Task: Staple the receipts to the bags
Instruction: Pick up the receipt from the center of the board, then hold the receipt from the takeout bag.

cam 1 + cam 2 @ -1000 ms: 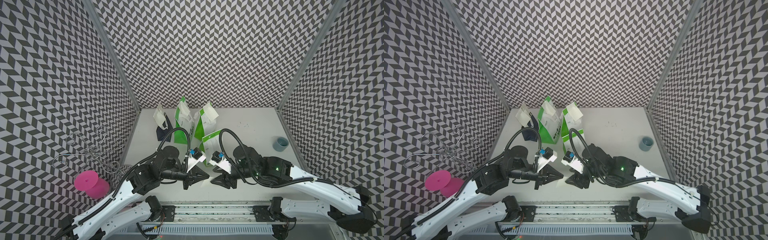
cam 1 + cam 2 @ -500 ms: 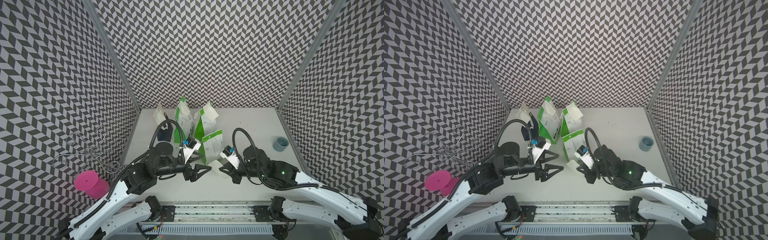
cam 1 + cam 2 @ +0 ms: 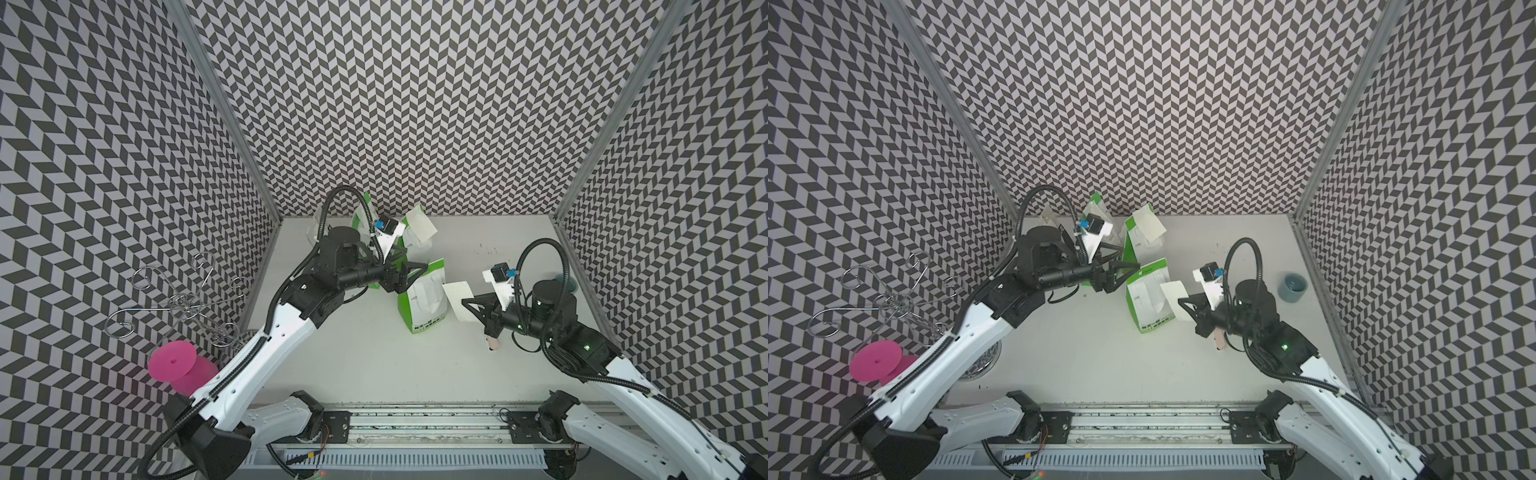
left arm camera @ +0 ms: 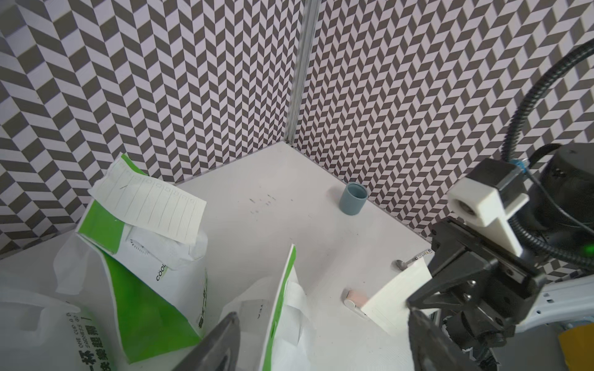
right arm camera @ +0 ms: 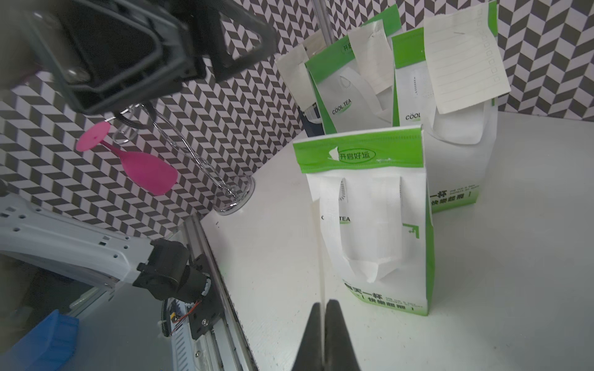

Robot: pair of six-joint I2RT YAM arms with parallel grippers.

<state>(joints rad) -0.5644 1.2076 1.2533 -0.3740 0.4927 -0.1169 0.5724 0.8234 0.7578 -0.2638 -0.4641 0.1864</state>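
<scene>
The front green-and-white bag (image 3: pixel 422 297) (image 3: pixel 1148 299) stands upright mid-table. My left gripper (image 3: pixel 415 266) (image 4: pixel 321 347) is open, and the bag's top edge (image 4: pixel 284 289) stands between its fingers (image 4: pixel 221 343). My right gripper (image 3: pixel 467 302) (image 5: pixel 321 316) is shut on a cream receipt (image 3: pixel 456 299) (image 4: pixel 395 298), held on edge right of that bag (image 5: pixel 369 225). Two more green bags (image 5: pixel 340 96) stand behind, and both carry a receipt (image 5: pixel 463 64) (image 4: pixel 151 205). The navy bag is mostly hidden behind my left arm.
A small pinkish stapler (image 3: pixel 493 343) (image 4: pixel 355 297) lies on the table under my right gripper. A grey-blue cup (image 3: pixel 1292 286) (image 4: pixel 353 199) stands by the right wall. A wire rack (image 3: pixel 187 307) with a pink goblet (image 3: pixel 174 365) stands at the left edge.
My left gripper has opened and moved back from the front centre to the front bag's top. My right gripper has shut on the receipt and swung right of the bag.
</scene>
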